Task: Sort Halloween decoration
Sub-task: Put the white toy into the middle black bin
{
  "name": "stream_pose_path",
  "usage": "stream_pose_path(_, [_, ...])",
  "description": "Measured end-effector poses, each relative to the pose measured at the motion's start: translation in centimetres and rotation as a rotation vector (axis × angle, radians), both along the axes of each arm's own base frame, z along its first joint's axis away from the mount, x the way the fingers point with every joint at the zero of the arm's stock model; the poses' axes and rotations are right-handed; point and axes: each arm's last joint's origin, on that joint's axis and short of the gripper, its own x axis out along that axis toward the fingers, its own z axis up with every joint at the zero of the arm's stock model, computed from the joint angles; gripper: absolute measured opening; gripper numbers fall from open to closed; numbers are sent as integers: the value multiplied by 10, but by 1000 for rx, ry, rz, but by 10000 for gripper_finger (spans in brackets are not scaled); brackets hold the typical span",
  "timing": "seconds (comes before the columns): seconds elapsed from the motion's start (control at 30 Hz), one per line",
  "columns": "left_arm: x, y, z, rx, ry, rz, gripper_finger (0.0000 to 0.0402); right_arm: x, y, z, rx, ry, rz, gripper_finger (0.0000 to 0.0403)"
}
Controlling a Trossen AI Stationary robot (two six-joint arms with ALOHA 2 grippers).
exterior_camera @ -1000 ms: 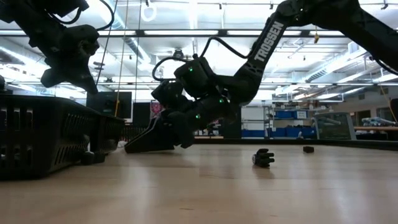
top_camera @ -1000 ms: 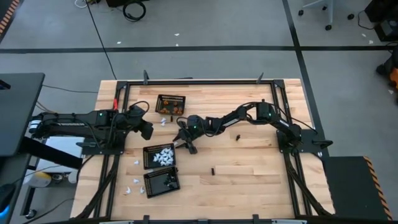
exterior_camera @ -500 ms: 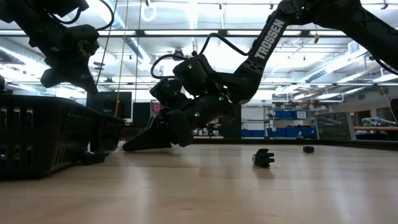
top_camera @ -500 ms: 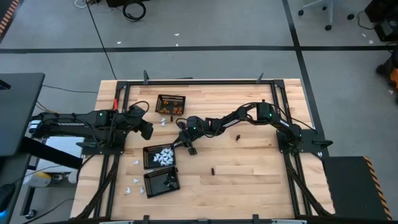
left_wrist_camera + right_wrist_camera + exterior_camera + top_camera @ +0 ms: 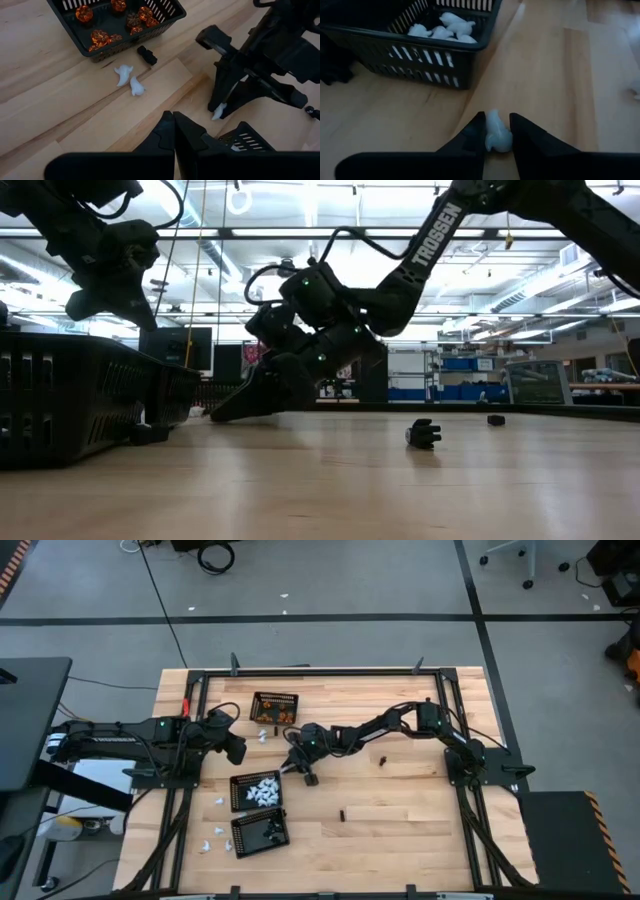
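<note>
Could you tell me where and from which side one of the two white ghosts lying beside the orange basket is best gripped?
Probably across the narrow middle of the ghost, from straight above: it lies flat on the table with bare wood along both sides, clear of its neighbour and the basket.

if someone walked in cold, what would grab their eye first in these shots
Probably the right gripper near the table's middle, its fingers closed on a small white piece just short of the basket of white pieces. Next, the basket of orange pieces at the far side, with two stray white pieces and a black piece beside it.
</note>
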Motion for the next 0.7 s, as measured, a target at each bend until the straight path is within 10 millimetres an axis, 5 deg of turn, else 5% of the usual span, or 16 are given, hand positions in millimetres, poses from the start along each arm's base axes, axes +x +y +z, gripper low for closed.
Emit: stream_pose_path(0.7, [0, 0, 0, 2, 1, -2, 5, 5, 8, 54, -41, -89, -52, 82])
